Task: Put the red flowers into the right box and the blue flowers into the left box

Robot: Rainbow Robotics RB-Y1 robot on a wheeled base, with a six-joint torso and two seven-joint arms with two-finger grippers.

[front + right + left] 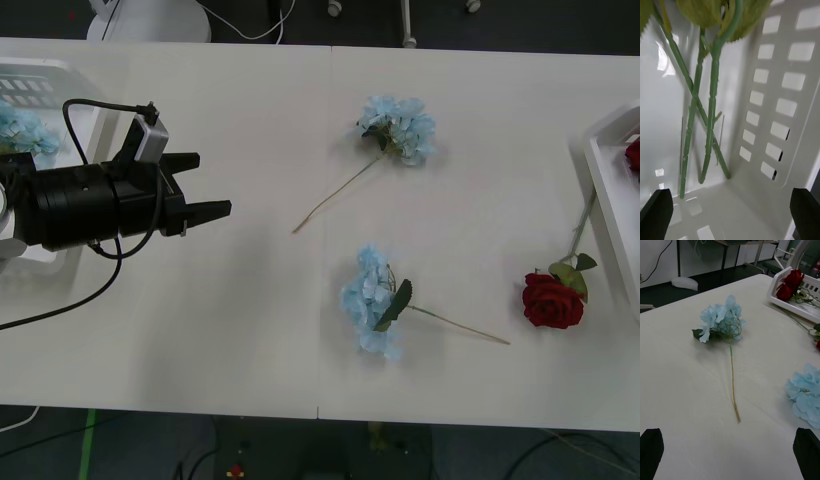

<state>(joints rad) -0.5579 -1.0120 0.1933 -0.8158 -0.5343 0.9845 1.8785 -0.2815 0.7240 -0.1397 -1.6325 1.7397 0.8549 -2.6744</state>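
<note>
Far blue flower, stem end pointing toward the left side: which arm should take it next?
Left. The left gripper is open over the table, facing the far blue flower, whose stem end lies nearest it. The right gripper is open inside the right box above red flower stems.

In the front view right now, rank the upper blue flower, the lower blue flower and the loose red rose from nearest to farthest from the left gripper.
Measured from the left gripper, whose jaws are open:
1. Lower blue flower, mid-table toward the near edge; its head is too close to call against number 2.
2. Upper blue flower, mid-table toward the far edge.
3. Red rose, beside the right box.
</note>
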